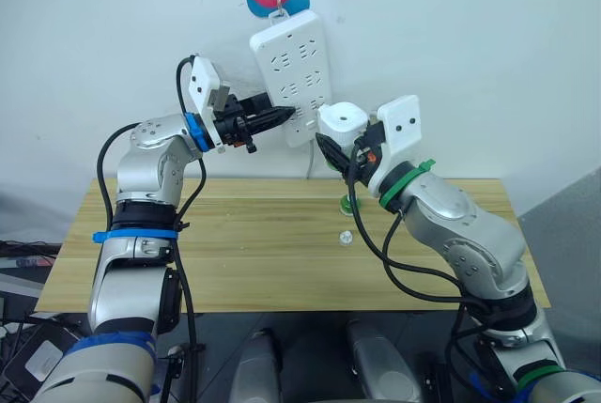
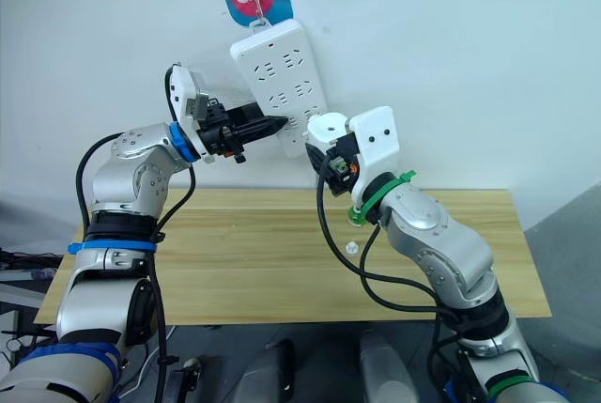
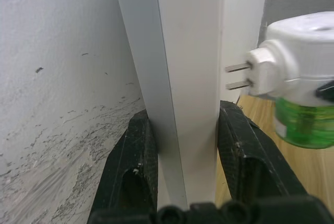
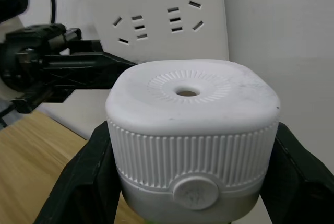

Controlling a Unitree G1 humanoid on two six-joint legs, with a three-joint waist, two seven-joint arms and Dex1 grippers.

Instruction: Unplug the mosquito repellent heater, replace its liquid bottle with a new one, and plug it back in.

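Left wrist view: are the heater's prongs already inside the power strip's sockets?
No. The mosquito repellent heater hangs beside the power strip, and both metal prongs are bare, clear of it.

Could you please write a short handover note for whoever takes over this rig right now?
Left tool: shut on the edge of the long white multi-socket power strip hanging on the wall, steadying it.
Right tool: shut on the small rounded white plastic heater, held beside the strip, prongs out and facing it, not inserted.
A translucent green bottle is fitted under the heater. Another green bottle and a small white cap sit on the wooden table.
Done: heater unplugged; bottle swap appears complete.
Left: push the prongs into a socket, then release both.
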